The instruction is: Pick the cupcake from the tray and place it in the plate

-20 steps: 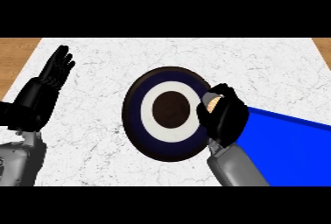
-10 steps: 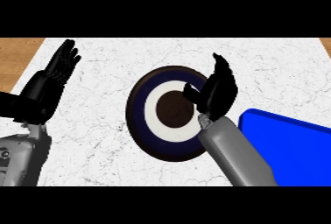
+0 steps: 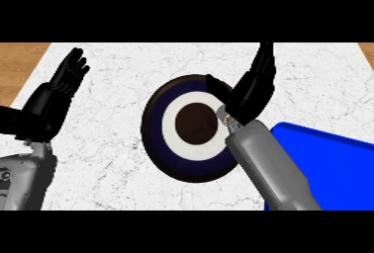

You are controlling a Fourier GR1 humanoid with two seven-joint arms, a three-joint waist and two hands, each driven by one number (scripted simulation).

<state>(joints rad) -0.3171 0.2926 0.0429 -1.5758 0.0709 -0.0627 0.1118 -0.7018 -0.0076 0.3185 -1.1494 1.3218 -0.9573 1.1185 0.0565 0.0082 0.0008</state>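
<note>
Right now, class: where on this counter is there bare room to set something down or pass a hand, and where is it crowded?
Bare marble lies between the left hand and the plate, and along the far edge beyond the plate. It is crowded on the right, where the right hand stands open over the plate's rim beside the blue tray.

White marbled counter top [image 3: 146, 188] with grey veins; brown wood [image 3: 18, 64] at both upper corners

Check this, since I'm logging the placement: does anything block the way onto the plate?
Nothing visible does. Only the open right hand stands over the plate's right rim; I cannot make out the cupcake.
</note>
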